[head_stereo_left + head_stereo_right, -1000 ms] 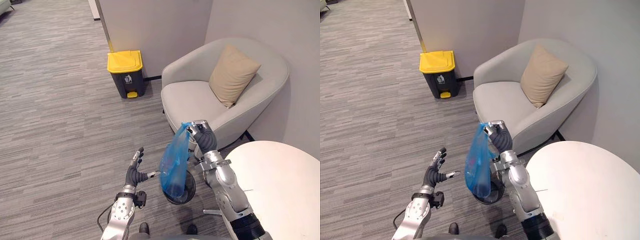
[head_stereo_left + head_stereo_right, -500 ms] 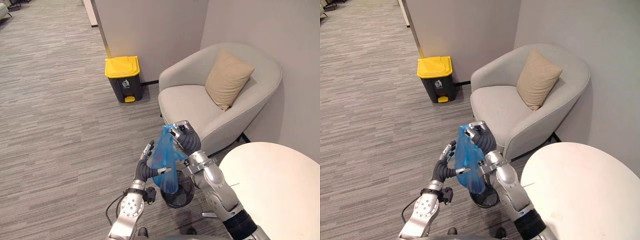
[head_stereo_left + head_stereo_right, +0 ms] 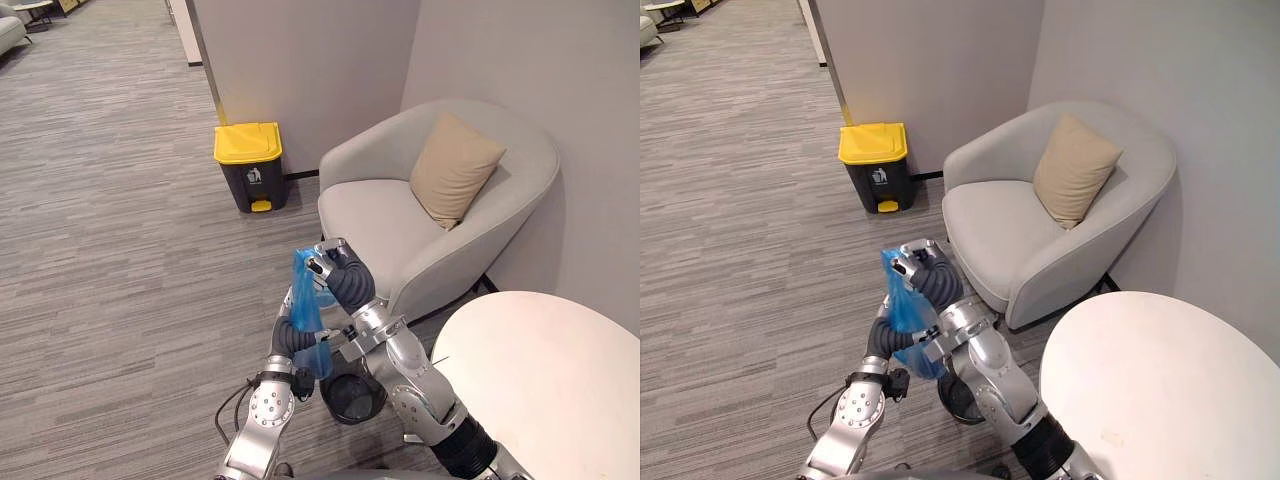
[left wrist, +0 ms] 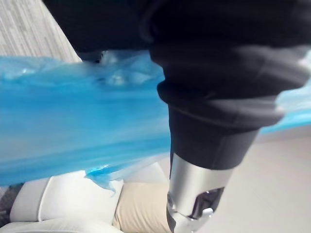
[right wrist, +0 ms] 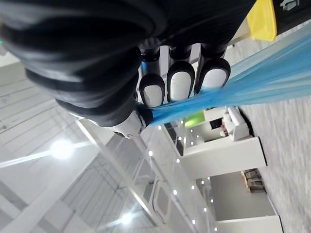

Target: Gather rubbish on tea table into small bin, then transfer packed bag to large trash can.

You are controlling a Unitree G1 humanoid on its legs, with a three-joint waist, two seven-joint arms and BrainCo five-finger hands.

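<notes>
A blue plastic bag (image 3: 308,305) hangs in the air, gathered at its top. My right hand (image 3: 341,276) is shut on that gathered neck, and its curled fingers (image 5: 179,85) pinch the blue film (image 5: 265,80). My left hand (image 3: 291,336) is up against the bag's lower part from the left; in the left wrist view the bag (image 4: 73,128) stretches right across it. The small black bin (image 3: 352,398) stands on the floor just below and to the right of the bag. The large trash can (image 3: 250,166), dark with a yellow lid, stands shut against the wall ahead.
A light grey armchair (image 3: 385,215) with a tan cushion (image 3: 455,168) stands to the right of the trash can. The round white tea table (image 3: 545,375) is at the lower right. Grey carpet (image 3: 110,230) stretches between me and the trash can.
My right hand has carried the bag leftward and higher, off the small bin. My left hand has risen from open air to the bag's side. The camera has shifted too.
</notes>
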